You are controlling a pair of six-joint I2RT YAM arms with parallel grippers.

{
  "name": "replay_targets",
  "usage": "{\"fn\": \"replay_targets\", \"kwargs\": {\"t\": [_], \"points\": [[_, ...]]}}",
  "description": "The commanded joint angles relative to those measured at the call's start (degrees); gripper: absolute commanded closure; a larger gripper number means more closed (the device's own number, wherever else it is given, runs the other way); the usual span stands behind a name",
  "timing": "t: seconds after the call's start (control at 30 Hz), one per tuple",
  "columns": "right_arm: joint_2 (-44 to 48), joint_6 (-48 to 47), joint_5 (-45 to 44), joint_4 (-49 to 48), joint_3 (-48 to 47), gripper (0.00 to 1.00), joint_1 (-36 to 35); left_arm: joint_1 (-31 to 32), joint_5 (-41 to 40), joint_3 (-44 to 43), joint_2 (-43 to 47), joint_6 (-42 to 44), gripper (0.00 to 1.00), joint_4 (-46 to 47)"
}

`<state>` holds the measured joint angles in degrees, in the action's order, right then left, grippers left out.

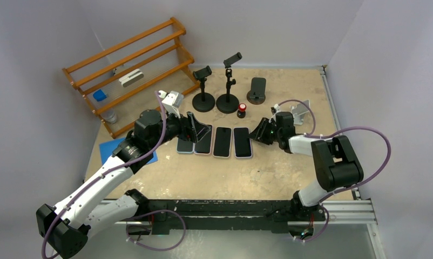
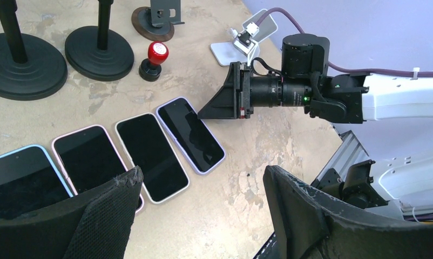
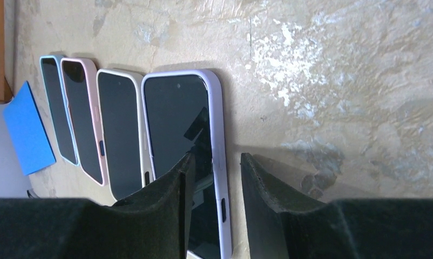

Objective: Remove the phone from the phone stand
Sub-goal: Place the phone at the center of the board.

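We are hovering our left claw (image 2: 201, 175) wide open over the sandy bench (image 2: 247, 162), while our right claw (image 3: 218, 159), narrowly parted, is straddling one edge of the flat-lying lilac-cased black phone (image 3: 176, 113).

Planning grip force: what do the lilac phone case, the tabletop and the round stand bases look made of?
Lilac phone case: probably soft silicone, matte, rounded edge. Tabletop: seemingly worn, blotchy wood board. Round stand bases: likely black metal or plastic, ridged, dull.

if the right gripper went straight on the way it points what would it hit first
Most likely the purple-cased phone, last in the row of four lying flat on the table. The right gripper, open, straddles that phone's long edge; how high it hangs above it is unclear.
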<state>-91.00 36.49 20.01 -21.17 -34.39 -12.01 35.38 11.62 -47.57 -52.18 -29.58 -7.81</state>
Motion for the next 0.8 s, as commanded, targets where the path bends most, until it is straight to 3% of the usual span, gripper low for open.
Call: {"fn": "replay_targets", "kwargs": {"t": [0.0, 0.77], "points": [[1.4, -1.8, -2.2, 3.7, 2.8, 0.6, 0.2, 0.2, 0.6, -2.2, 0.3, -1.1, 0.2, 2.4], [5.0, 1.7, 1.9, -2.4, 10.4, 0.6, 0.1, 0.2, 1.2, -2.1, 0.8, -1.4, 0.2, 2.7]]}}
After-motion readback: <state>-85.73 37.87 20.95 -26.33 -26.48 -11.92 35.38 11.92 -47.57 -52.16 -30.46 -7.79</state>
